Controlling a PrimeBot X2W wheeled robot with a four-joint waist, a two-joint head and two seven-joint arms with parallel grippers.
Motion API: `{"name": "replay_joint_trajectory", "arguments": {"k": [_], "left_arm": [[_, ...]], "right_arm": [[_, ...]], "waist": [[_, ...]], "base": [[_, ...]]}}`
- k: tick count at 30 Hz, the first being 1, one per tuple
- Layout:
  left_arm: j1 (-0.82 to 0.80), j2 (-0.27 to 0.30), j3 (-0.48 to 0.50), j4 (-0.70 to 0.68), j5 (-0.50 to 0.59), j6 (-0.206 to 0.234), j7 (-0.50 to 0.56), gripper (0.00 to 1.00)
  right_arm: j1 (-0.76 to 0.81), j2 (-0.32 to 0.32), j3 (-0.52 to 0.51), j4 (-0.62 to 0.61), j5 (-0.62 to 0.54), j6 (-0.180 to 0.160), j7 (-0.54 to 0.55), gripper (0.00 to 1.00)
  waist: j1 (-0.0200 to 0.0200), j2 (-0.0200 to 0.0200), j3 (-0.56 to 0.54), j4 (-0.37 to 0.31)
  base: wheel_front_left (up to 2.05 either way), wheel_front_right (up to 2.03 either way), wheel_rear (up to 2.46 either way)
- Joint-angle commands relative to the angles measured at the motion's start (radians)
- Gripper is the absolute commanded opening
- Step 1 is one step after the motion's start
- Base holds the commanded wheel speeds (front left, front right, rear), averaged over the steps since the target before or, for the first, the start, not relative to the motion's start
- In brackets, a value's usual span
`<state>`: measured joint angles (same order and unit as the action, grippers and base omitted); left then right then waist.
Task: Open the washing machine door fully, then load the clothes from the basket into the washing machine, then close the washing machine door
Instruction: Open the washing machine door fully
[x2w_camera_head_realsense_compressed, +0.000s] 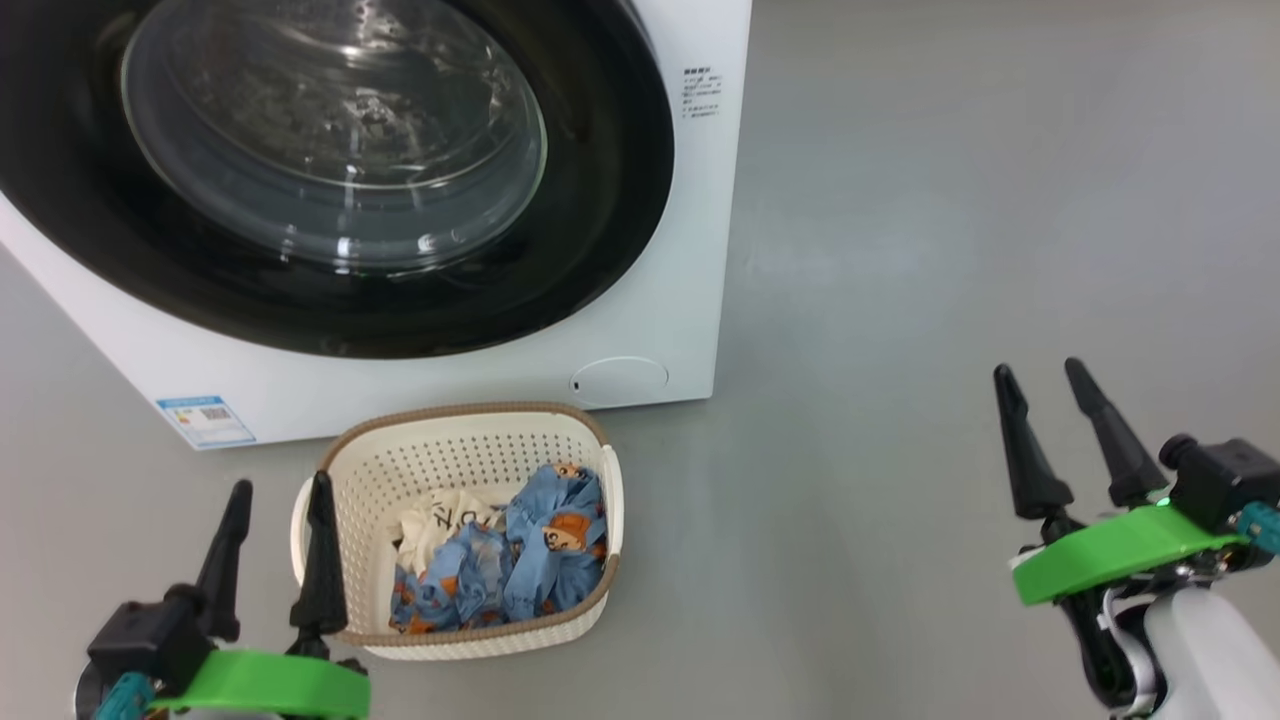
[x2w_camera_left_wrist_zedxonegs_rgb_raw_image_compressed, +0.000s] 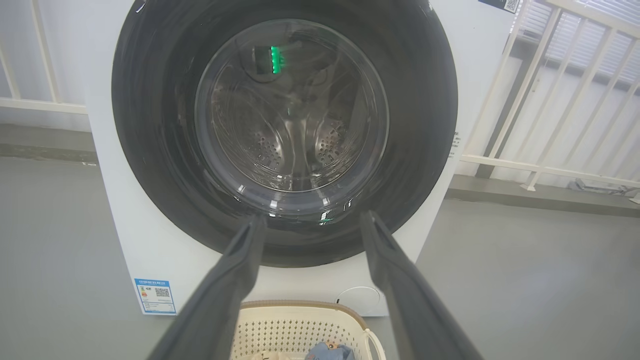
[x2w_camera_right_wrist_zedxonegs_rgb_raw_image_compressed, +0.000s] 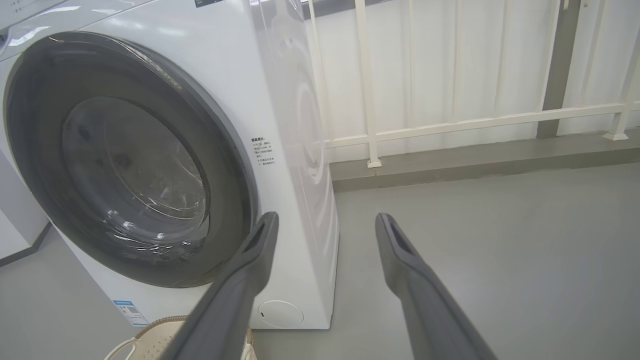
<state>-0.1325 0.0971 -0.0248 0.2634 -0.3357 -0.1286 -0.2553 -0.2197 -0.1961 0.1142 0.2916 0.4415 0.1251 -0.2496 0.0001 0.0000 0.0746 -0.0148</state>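
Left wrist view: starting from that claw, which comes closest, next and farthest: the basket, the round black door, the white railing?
1. The basket, just beneath the left claw, at the bottom edge.
2. The washing machine door, straight ahead.
3. The white railing, behind the washing machine, off to the side.

No word could be read in full. A blue sticker (x2w_camera_head_realsense_compressed: 205, 420) with a QR code stood at the lower left corner of the washer (x2w_camera_head_realsense_compressed: 690, 250) front, its print too small to make out. A block of small dark print (x2w_camera_head_realsense_compressed: 701, 93) ran down the front's right edge, also unreadable. The cream garment (x2w_camera_head_realsense_compressed: 440, 522) in the basket (x2w_camera_head_realsense_compressed: 450, 440) bore black letters, creased and partly hidden.
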Motion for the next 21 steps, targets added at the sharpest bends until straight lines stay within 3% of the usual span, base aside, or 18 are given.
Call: {"name": "replay_joint_trajectory", "arguments": {"k": [1,5,6,7,8,9,10,16,21], "left_arm": [[-0.052,0.022,0.019,-0.029,-0.013,-0.002,-0.006,1.0],[-0.069,0.029,0.001,-0.034,-0.032,-0.002,-0.006,1.0],[-0.073,0.03,-0.002,-0.035,-0.036,-0.002,-0.006,1.0],[-0.077,0.032,-0.006,-0.037,-0.04,-0.002,-0.006,1.0],[-0.081,0.034,-0.008,-0.039,-0.043,-0.002,-0.006,1.0],[-0.084,0.036,-0.01,-0.041,-0.045,-0.002,-0.006,1.0],[-0.088,0.037,-0.012,-0.044,-0.047,-0.002,-0.006,1.0],[-0.105,0.039,-0.019,-0.063,-0.046,-0.002,-0.006,1.0],[-0.131,0.035,-0.029,-0.081,-0.051,-0.002,-0.006,1.0]], "right_arm": [[-0.047,-0.023,0.015,-0.004,0.013,0.006,-0.012,1.0],[-0.088,-0.037,0.013,0.034,0.04,0.006,-0.012,1.0],[-0.1,-0.041,0.014,0.045,0.049,0.006,-0.012,0.96],[-0.114,-0.045,0.013,0.054,0.061,0.006,-0.012,0.53],[-0.128,-0.05,0.01,0.062,0.075,0.006,-0.012,0.41],[-0.142,-0.055,0.007,0.071,0.087,0.006,-0.012,0.08],[-0.157,-0.057,0.004,0.078,0.105,0.006,-0.012,0.0],[-0.23,-0.068,-0.009,0.096,0.22,0.006,-0.012,0.0],[-0.328,-0.116,0.021,0.132,0.337,0.006,-0.012,0.0]], "waist": [[0.0,0.0,0.016,0.011],[0.0,0.0,0.039,0.024],[0.0,0.0,0.044,0.028],[0.0,0.0,0.051,0.031],[0.0,0.0,0.057,0.035],[0.0,0.0,0.063,0.038],[0.0,0.0,0.069,0.042],[0.0,0.0,0.104,0.063],[0.0,0.0,0.153,0.087]], "base": [[0.0,0.0,0.0],[0.0,0.0,0.0],[0.0,0.0,0.0],[0.0,0.0,0.0],[0.0,0.0,0.0],[0.0,0.0,0.0],[0.0,0.0,0.0],[0.0,0.0,0.0],[0.0,0.0,0.0]]}}
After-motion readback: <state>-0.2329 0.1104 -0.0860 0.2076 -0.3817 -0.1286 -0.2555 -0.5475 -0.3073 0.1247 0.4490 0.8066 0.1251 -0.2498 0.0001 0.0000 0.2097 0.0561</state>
